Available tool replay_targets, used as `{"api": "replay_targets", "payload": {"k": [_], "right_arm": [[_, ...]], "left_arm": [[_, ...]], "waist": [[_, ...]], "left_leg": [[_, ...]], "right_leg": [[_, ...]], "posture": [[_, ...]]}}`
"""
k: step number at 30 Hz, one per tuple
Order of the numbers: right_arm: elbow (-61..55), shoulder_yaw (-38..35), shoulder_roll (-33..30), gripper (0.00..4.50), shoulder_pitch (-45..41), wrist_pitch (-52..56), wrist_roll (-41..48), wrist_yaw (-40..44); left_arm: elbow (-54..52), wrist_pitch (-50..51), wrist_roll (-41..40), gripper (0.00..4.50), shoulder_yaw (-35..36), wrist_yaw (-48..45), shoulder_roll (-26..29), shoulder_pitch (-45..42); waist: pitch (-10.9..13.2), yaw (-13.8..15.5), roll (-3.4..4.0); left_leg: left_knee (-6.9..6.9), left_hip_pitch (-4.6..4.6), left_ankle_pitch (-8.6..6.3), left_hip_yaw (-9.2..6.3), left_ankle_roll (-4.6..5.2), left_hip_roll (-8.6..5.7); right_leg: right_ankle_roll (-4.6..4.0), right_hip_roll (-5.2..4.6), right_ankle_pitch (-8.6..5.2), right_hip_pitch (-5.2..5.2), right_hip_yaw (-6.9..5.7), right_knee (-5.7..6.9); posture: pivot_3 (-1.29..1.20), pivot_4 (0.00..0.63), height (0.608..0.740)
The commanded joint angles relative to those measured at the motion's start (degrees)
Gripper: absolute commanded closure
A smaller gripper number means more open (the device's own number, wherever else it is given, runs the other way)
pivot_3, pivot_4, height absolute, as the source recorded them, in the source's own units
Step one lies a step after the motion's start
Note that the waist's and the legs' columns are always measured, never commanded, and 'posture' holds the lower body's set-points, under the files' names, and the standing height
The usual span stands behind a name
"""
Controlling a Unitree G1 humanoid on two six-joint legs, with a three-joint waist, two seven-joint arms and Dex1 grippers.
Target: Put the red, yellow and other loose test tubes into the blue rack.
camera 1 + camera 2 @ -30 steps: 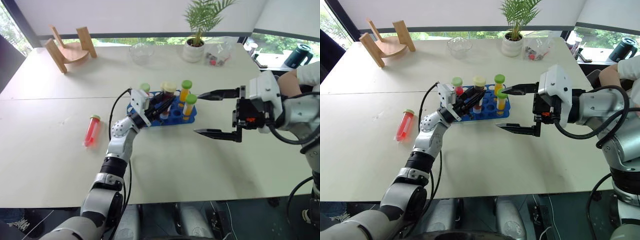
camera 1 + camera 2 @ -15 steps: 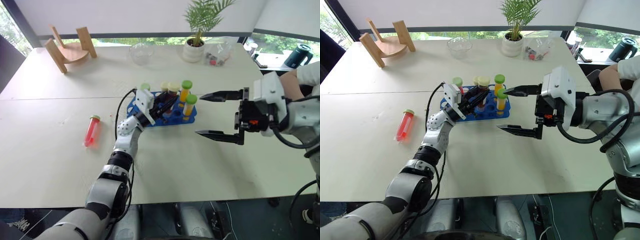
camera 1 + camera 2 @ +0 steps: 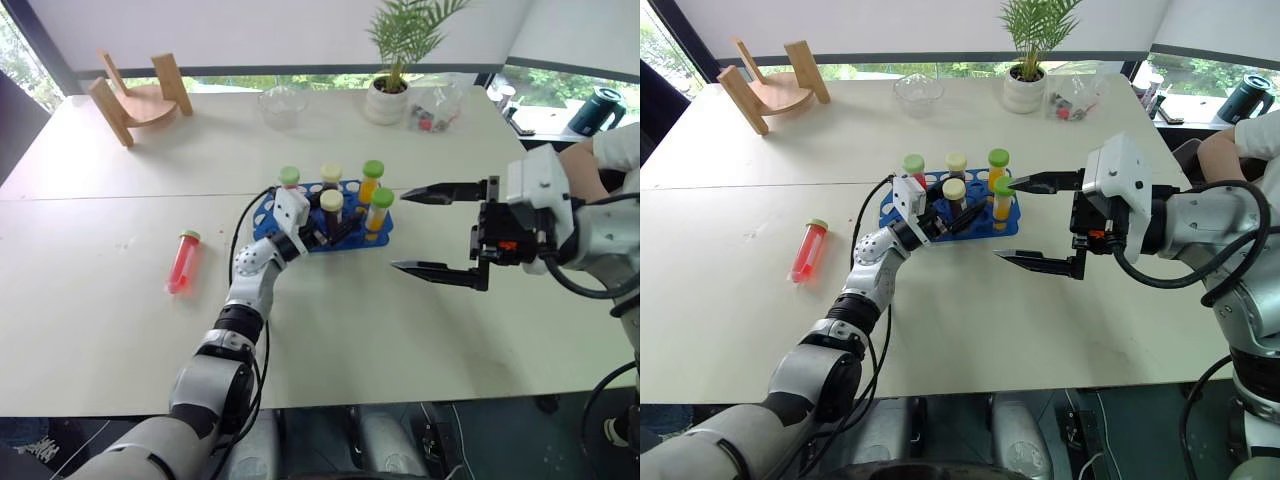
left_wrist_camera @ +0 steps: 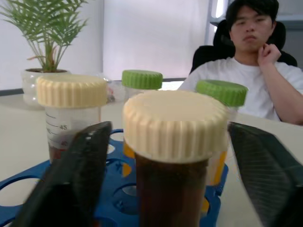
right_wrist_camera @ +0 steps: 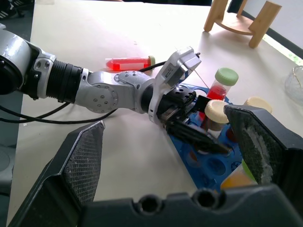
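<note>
The blue rack (image 3: 362, 233) stands mid-table with several capped tubes upright in it. A dark brown-red tube with a cream cap (image 4: 174, 142) stands in a front hole. My left gripper (image 3: 338, 226) is open around it, with a black finger (image 4: 71, 179) on each side and a small gap to the cap. Two yellow tubes with green caps (image 3: 379, 210) stand at the rack's right end. A loose red tube (image 3: 183, 262) with a green cap lies on the table to the left of the rack. My right gripper (image 3: 396, 229) hangs open just right of the rack, holding nothing.
A wooden stand (image 3: 140, 95) sits at the far left, with a glass bowl (image 3: 283, 103), a potted plant (image 3: 390, 95) and a small bag (image 3: 435, 115) along the far edge. A person (image 4: 251, 71) sits beyond the table's right side.
My left gripper has opened and let go of the cream-capped dark tube, which now stands in the rack. The hand sank a little. The right gripper has not moved.
</note>
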Motion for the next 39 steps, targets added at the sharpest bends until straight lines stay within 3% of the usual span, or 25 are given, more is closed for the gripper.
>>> {"api": "replay_targets", "payload": {"k": [1,7,11,15,20,25,39], "right_arm": [[-0.87,-1.30,-0.73,0.00,-0.53,-0.70,0.60,0.11],[0.21,-0.48,-0.28,0.00,-0.73,-1.44,0.02,0.65],[1.76,0.93,0.47,0.00,-1.68,-3.00,-0.66,1.64],[3.65,2.49,1.44,0.00,-2.68,-4.94,-1.55,2.85],[5.46,4.32,2.90,0.00,-4.07,-6.68,-2.46,3.63],[6.41,5.62,3.93,0.00,-5.30,-7.72,-3.37,4.34],[4.70,4.51,2.65,0.00,-4.77,-6.17,-2.78,3.93]], "left_arm": [[-13.15,4.27,3.10,0.10,-1.80,1.29,4.75,0.11],[-38.12,29.43,1.78,0.10,-2.96,1.50,16.98,0.01],[-53.26,61.31,-5.46,0.10,0.51,-1.72,34.39,1.06],[-57.13,87.83,-11.43,0.10,2.61,-2.95,49.05,2.69],[-57.20,102.24,-10.63,0.10,0.46,0.44,59.48,7.39],[-53.42,116.84,-9.47,0.10,1.22,8.94,54.63,4.59],[-38.70,116.33,-7.87,0.10,0.81,21.00,43.65,-2.11]], "waist": [[0.00,-0.06,-0.01],[0.01,-0.03,-0.01],[0.03,-0.60,0.00],[0.05,-1.77,-0.01],[0.10,-1.70,-0.01],[0.14,-1.10,-0.09],[0.15,-1.41,-0.11]], "left_leg": [[-0.01,0.00,0.00,-0.01,0.00,0.01],[-0.01,-0.01,0.00,-0.01,0.00,0.01],[-0.03,0.01,0.00,-0.02,0.00,0.06],[-0.09,0.03,-0.01,-0.06,0.01,0.07],[-0.10,0.02,-0.01,-0.05,0.01,0.06],[-0.06,-0.02,-0.01,-0.08,0.00,0.03],[-0.05,-0.05,-0.01,-0.08,0.00,0.01]], "right_leg": [[0.00,0.01,0.00,0.00,0.00,0.00],[0.01,-0.01,0.00,0.01,0.00,0.00],[0.01,0.02,-0.02,0.00,-0.02,0.03],[0.02,0.01,-0.05,-0.01,-0.07,0.04],[0.02,-0.01,-0.09,-0.03,-0.08,0.02],[0.00,-0.06,-0.10,-0.02,-0.12,0.02],[0.00,-0.06,-0.09,-0.07,-0.12,0.07]], "posture": [[0.00,0.150,0.740],[0.00,0.150,0.740],[0.00,0.150,0.740],[0.00,0.150,0.740],[0.00,0.150,0.740],[0.00,0.150,0.740],[0.00,0.150,0.740]]}}
